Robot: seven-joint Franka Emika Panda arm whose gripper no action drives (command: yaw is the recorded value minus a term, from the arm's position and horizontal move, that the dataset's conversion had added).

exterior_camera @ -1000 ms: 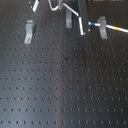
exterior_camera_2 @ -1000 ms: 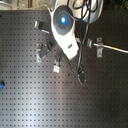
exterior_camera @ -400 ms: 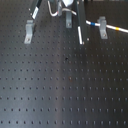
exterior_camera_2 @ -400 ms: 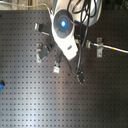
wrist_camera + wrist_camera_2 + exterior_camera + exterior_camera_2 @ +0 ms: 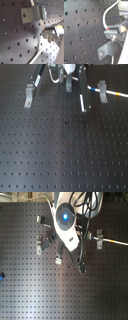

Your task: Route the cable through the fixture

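Nearest in the first exterior view, the black perforated board [image 5: 60, 159] is lying bare of parts. Farther back, the gripper [image 5: 83, 108] is hanging low over the board, one long dark mounting arm sticking out from the wrist. In both wrist views the fingertips are pinching the white cable [image 5: 40, 22] at a small red mark, so the jaws are nearly closed on it. In the first wrist view the cable is running just beside a grey metal bracket [image 5: 31, 13] bolted to the board. Toward the first exterior view's right, the cable [image 5: 111, 92] is passing a second clip [image 5: 102, 90], showing blue and yellow bands. Another clip [image 5: 30, 95] is standing toward the first exterior view's left.
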